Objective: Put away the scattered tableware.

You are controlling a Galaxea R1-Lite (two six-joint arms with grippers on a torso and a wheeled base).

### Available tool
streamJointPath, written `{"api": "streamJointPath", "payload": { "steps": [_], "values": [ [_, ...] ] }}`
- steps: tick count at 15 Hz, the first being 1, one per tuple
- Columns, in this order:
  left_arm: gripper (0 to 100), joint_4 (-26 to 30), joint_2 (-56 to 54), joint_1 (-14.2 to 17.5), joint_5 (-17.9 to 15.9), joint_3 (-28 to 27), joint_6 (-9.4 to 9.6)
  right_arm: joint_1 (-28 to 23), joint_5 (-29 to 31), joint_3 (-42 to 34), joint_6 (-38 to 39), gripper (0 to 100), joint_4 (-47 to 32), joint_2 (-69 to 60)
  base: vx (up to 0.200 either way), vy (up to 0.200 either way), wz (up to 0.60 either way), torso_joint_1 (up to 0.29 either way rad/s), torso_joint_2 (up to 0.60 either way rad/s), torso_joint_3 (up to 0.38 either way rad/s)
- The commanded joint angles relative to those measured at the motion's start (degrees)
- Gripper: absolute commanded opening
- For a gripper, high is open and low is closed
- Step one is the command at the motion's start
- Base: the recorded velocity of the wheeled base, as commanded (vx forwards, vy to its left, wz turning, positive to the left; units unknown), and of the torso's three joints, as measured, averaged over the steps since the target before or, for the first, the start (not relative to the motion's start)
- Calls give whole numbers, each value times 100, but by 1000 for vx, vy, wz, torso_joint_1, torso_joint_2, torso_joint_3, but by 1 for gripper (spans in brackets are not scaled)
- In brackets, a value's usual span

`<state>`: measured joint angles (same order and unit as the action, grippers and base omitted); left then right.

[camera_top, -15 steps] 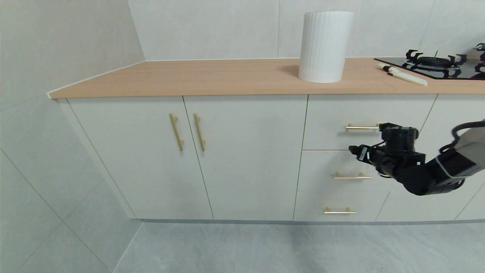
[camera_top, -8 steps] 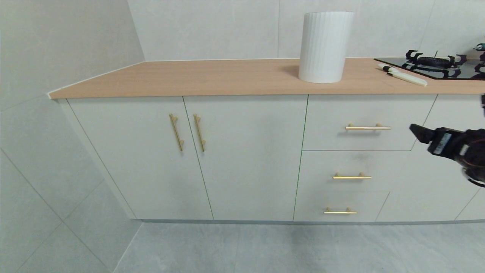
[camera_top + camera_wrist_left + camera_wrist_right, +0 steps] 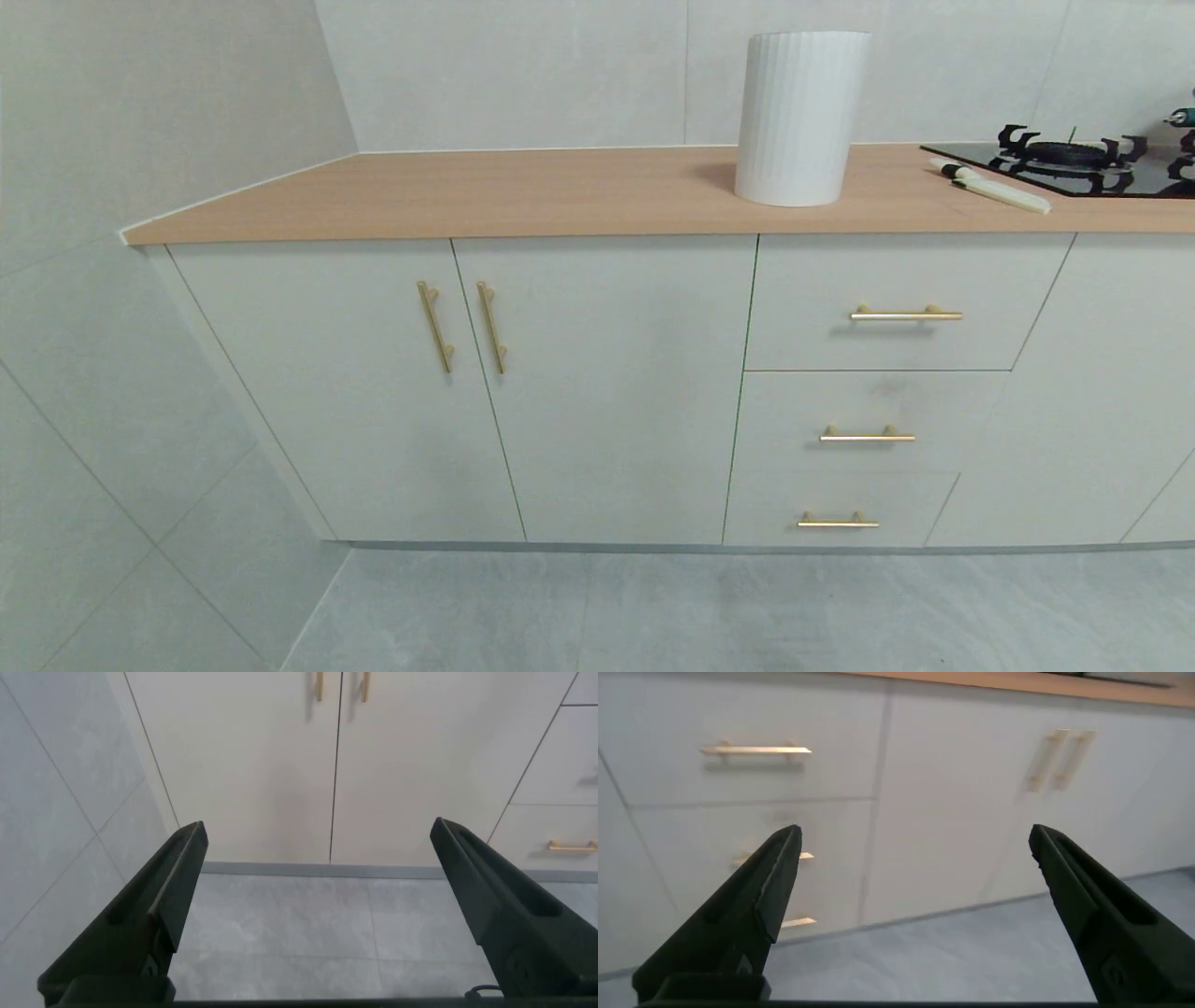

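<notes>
In my head view, the cream-white utensil with a black end [image 3: 994, 185] lies flat on the light wooden countertop [image 3: 523, 191], just beside the black gas hob [image 3: 1074, 166]. A tall white ribbed cylinder [image 3: 798, 117] stands upright on the same countertop, to the left of the utensil. Below are the pale cabinet doors [image 3: 373, 392] and three pale drawers with gold bar handles [image 3: 906, 315].

The left gripper [image 3: 318, 833] is spread wide and holds nothing, above the grey floor tiles [image 3: 299, 924] before the cabinet doors. The right gripper [image 3: 915, 835] is also wide and holds nothing, facing the drawers.
</notes>
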<state>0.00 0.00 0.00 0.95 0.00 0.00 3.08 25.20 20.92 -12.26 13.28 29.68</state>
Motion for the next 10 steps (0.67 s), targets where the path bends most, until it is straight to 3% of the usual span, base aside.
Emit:
{"api": "streamJointPath", "payload": {
  "steps": [1, 3, 7, 9, 10],
  "values": [
    [100, 0, 0, 0, 2, 0, 0, -159, 108, 26, -197, 100, -1538, -2309, 0, 0, 0, 0, 0, 0],
    [100, 0, 0, 0, 10, 0, 0, -282, 117, 9, -189, 100, -2154, -2968, 0, 0, 0, 0, 0, 0],
    [100, 0, 0, 0, 2, 0, 0, -291, 64, -624, 40, 100, -1829, -2968, 0, 0, 0, 0, 0, 0],
    [100, 0, 0, 0, 2, 0, 0, -291, -841, -1969, 268, 100, -589, -2968, 0, 0, 0, 0, 0, 0],
    [100, 0, 0, 0, 2, 0, 0, -291, -1228, -2092, 400, 100, -501, -2968, 0, 0, 0, 0, 0, 0]
  ]
}}
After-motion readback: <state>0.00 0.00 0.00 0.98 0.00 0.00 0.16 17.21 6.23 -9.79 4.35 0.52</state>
